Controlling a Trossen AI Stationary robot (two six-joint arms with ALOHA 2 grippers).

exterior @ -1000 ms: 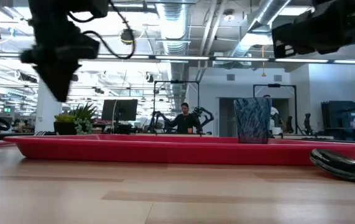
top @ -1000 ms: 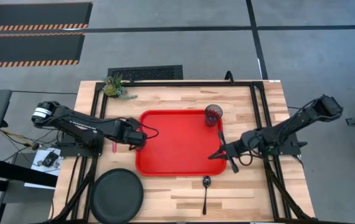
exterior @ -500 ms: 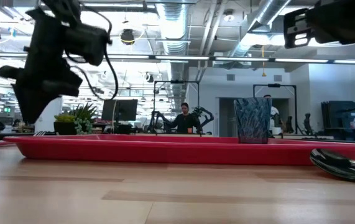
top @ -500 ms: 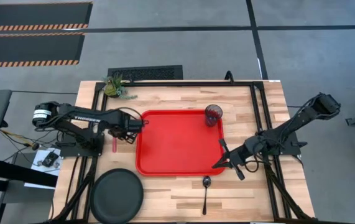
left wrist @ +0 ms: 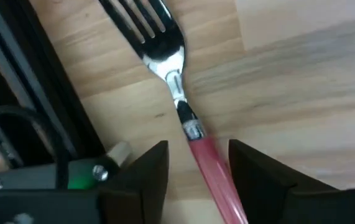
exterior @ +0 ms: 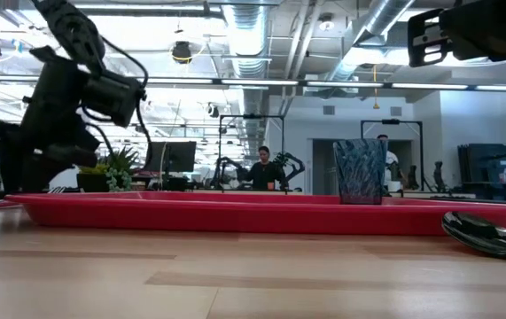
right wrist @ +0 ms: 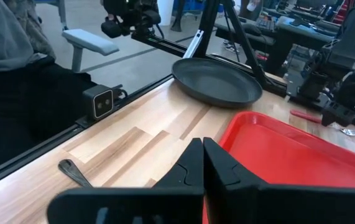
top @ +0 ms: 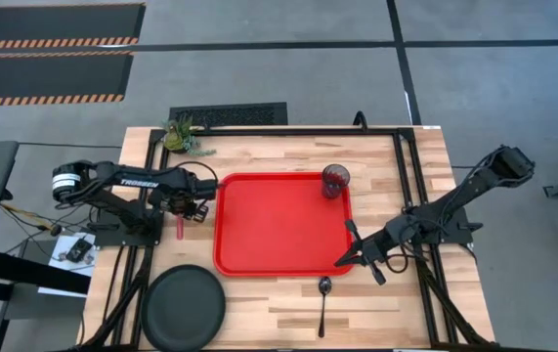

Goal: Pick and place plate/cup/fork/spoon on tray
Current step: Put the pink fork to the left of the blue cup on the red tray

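Left gripper [left wrist: 193, 171] released, fingers straddling the red handle of the fork [left wrist: 177, 102], which lies on the table just left of the tray [top: 280, 223]; right gripper [top: 345, 256] clenched, empty, at the tray's near right corner; cup [top: 335, 180] stands in the tray's far right corner.

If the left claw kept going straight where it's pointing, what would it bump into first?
Most likely the fork. The left claw is open and pointing down at the table, and the fork's red handle lies right between its two fingers. How far above it the claw sits is hard to tell.
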